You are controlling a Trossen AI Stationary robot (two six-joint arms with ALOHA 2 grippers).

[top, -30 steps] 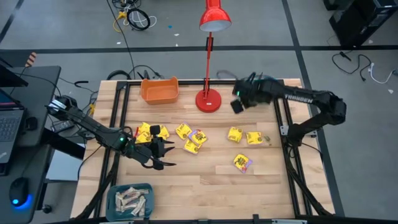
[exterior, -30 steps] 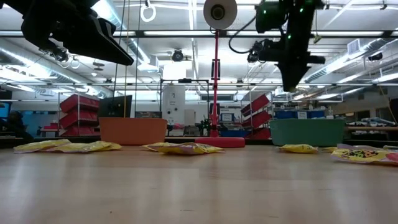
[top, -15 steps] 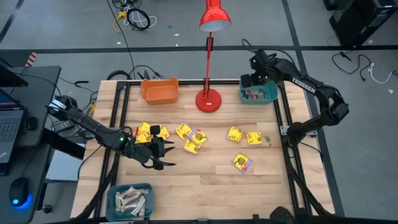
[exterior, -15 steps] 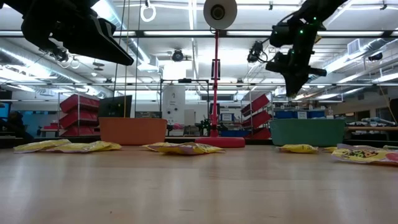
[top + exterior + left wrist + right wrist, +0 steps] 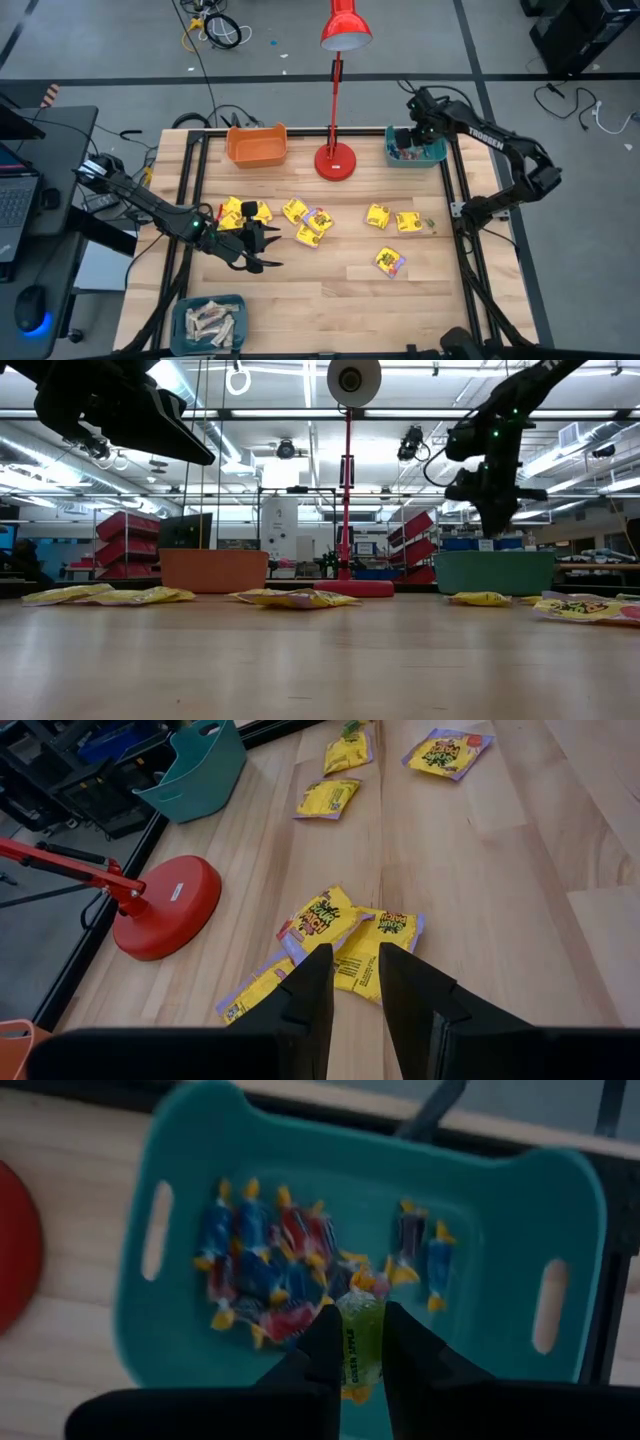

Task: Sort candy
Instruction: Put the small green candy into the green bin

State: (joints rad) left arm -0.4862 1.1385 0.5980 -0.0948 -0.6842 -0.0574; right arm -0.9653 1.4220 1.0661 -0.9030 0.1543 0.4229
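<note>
My right claw (image 5: 359,1342): pinching a green candy (image 5: 360,1342), hanging above the teal bin (image 5: 414,151) at the table's (image 5: 330,290) one o'clock corner; red and blue sweets (image 5: 270,1265) inside. My left claw (image 5: 262,247): fingers slightly spread, empty, raised at eight o'clock. Yellow packets (image 5: 306,224) lie mid-table.

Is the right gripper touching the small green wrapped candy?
Touching. The right wrist view shows the right gripper clamping the green wrapped candy between both fingers, above the teal plastic bin.
</note>
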